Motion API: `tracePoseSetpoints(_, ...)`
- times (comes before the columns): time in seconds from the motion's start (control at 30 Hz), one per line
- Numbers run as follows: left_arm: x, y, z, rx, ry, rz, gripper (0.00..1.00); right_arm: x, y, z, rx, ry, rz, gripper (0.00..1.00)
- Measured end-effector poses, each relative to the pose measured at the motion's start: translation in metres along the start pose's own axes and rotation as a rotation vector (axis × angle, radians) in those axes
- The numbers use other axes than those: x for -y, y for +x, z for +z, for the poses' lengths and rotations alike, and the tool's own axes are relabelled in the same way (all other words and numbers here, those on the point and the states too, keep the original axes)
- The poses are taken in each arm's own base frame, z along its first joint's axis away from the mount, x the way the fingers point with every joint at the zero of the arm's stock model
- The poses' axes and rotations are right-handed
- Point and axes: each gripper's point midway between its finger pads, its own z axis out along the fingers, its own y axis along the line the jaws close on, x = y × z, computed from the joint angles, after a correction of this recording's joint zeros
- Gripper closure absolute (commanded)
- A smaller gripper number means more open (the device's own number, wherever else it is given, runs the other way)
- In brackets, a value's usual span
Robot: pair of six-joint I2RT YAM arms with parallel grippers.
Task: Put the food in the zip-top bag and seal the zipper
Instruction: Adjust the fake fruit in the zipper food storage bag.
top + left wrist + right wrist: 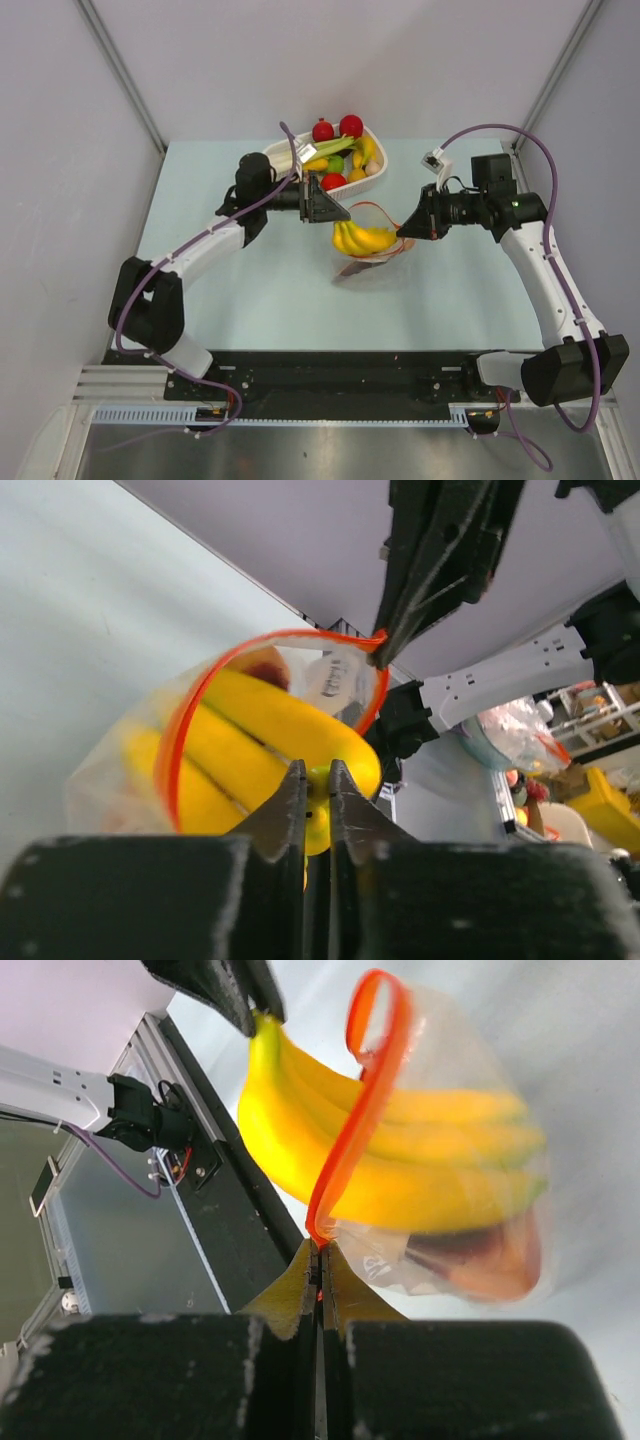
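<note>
Left tool [318, 772] is closed on stem of yellow banana bunch [270, 722], bananas approx. half inside clear floppy zip-top bag [92, 780]. Right tool [319, 1250] is closed too, pinching orange-red zipper strip [362, 1120] at bag's mouth, over the table [250, 290].

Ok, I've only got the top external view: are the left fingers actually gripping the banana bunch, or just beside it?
Observer: Gripping. The left wrist view shows the left fingers pinching the banana bunch by its stem end.
Operator: Is the bunch inside yet?
Observer: Partly. In the right wrist view the zipper crosses the bunch; the stem end is outside the zip-top bag.
Operator: And the right side?
Observer: The right fingers are shut on the zipper at the low end of the open mouth.
</note>
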Motion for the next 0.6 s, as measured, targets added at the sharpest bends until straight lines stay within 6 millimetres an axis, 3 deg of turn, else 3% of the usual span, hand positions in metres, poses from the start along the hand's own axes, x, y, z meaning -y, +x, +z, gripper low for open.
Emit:
tracePoseSetpoints(0.27,0.027,-0.011,0.010,-0.046,-0.014,0.043,1.00,0.000,-0.004,0.001,0.011,-0.006,0.002,1.00)
tracePoseSetpoints(0.5,0.034,-0.063,0.023,0.019,-0.336,0.088,1.00,-0.006,-0.006,0.006,0.013,-0.026,-0.014,1.00)
tracePoseSetpoints(0.6,0.040,-0.079,0.040,0.022,-0.469,0.114,1.00,-0.008,-0.011,0.011,0.021,-0.042,-0.012,1.00)
